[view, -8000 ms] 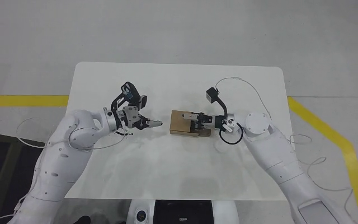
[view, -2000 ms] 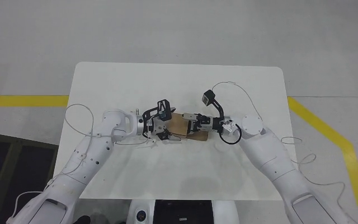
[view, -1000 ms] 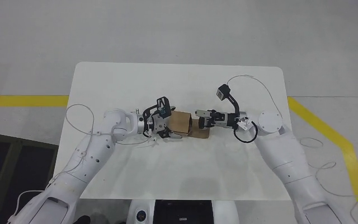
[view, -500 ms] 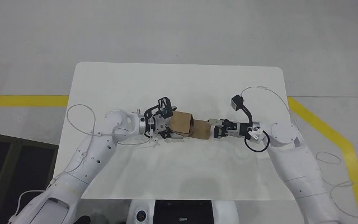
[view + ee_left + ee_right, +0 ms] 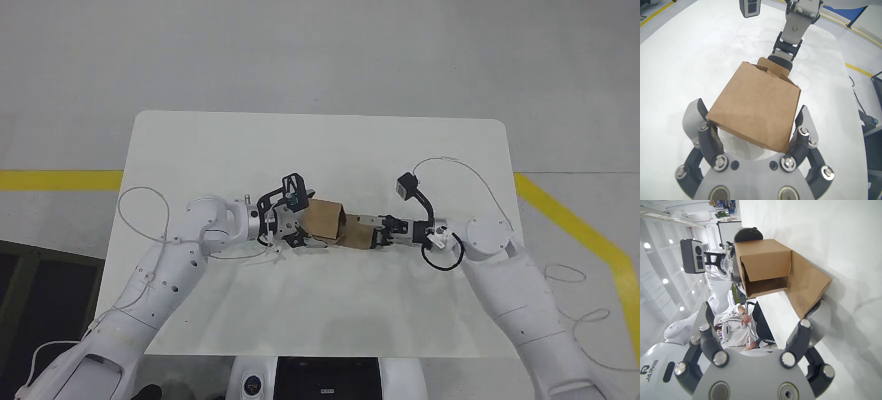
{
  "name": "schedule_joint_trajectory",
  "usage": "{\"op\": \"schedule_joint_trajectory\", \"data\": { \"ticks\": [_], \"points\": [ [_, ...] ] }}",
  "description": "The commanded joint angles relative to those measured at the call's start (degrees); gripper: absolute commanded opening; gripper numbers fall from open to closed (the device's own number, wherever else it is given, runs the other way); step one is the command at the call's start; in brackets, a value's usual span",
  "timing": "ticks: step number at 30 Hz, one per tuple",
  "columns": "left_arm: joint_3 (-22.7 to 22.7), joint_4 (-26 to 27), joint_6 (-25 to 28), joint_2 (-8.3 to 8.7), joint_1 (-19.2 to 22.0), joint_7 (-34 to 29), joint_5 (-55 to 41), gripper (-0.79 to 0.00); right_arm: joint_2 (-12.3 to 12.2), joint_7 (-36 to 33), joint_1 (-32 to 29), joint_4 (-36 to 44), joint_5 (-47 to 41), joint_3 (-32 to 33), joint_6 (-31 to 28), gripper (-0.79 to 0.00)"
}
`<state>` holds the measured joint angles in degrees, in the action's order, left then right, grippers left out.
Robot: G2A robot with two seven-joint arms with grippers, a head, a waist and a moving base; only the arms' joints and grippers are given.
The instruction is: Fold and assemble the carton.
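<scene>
Carton (image 5: 325, 222) is on its side above mid-bench (image 5: 300, 140); left end effector (image 5: 752, 110) is open around its closed end; right end effector (image 5: 762, 307) is spread wide, holding nothing, one finger touching the loose flap (image 5: 808, 289). Judged step: closing that flap; push along the crease, left bracing; gentle force, or the carton slides.

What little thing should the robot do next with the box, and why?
Probably the right gripper should nudge the flap up toward the carton's open end. The left gripper has the other end between its open fingers, so the carton looks steady. The flap sticks out above the table, right by the open right gripper.
</scene>
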<state>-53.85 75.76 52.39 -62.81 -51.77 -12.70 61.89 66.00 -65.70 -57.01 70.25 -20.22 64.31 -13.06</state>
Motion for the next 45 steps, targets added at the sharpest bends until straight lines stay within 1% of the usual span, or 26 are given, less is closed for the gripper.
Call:
{"op": "schedule_joint_trajectory", "data": {
  "ticks": [1,7,9,15,21,24,26,30,36,41,42,43,44,45],
  "points": [
    [-0.1,0.1,0.0,0.02,-0.1,0.0,0.1,0.0,0.1,-0.3,0.3,-0.5,-1.6,0.1,-0.8,0.0],
    [-0.1,0.1,0.0,0.04,-0.3,-0.1,0.2,0.0,0.5,-2.4,-0.4,0.1,-11.6,1.1,-3.4,0.0],
    [-0.1,0.1,0.0,0.04,-0.4,-0.2,0.1,0.0,0.4,-2.8,-0.1,-0.8,-10.7,0.9,-3.4,0.0],
    [0.0,0.9,-0.4,0.02,-0.7,-0.4,0.6,0.0,0.7,-2.0,2.2,-1.9,-4.4,-1.9,-2.2,0.0],
    [-0.2,1.3,-0.2,0.08,-0.8,-0.5,0.6,0.0,1.1,-2.4,4.2,-2.1,-0.1,-4.4,-3.7,0.0],
    [-0.3,1.2,-0.2,0.1,-0.7,-0.6,0.6,0.0,1.4,-2.5,4.1,-2.7,-2.9,-4.7,-4.3,0.0],
    [-0.4,1.2,-0.2,0.1,-0.7,-0.6,0.6,0.0,1.7,-2.8,3.6,-3.0,-7.5,-4.4,-5.0,0.0],
    [-0.5,1.0,-0.2,0.1,-0.8,-0.7,0.4,0.0,2.1,-3.4,3.3,-3.5,-12.2,-4.4,-5.8,0.0],
    [-0.3,0.7,-0.4,0.04,-0.7,-1.3,-0.2,0.0,2.6,-3.8,4.0,-3.8,-11.5,-6.2,-5.6,0.0],
    [-0.3,0.7,-0.5,0.01,-0.7,-1.6,-0.3,0.0,2.8,-2.0,5.0,-4.3,-7.7,-7.4,-5.6,0.0],
    [-0.3,0.8,-0.6,0.01,-0.7,-1.7,-0.2,0.0,2.8,-1.6,5.1,-4.2,-7.3,-7.4,-5.6,-0.028],
    [-0.3,0.7,-0.6,0.01,-0.7,-1.7,-0.2,0.0,2.8,-1.0,5.1,-4.2,-6.7,-7.2,-5.7,-0.08],
    [-0.3,0.7,-0.6,0.02,-0.8,-1.7,-0.1,0.0,2.8,-0.6,5.1,-4.1,-6.2,-7.1,-5.7,-0.151],
    [-0.3,0.7,-0.6,0.02,-0.8,-1.7,-0.1,0.0,2.7,-0.5,5.0,-3.9,-5.9,-7.0,-5.6,-0.166]
  ]
}}
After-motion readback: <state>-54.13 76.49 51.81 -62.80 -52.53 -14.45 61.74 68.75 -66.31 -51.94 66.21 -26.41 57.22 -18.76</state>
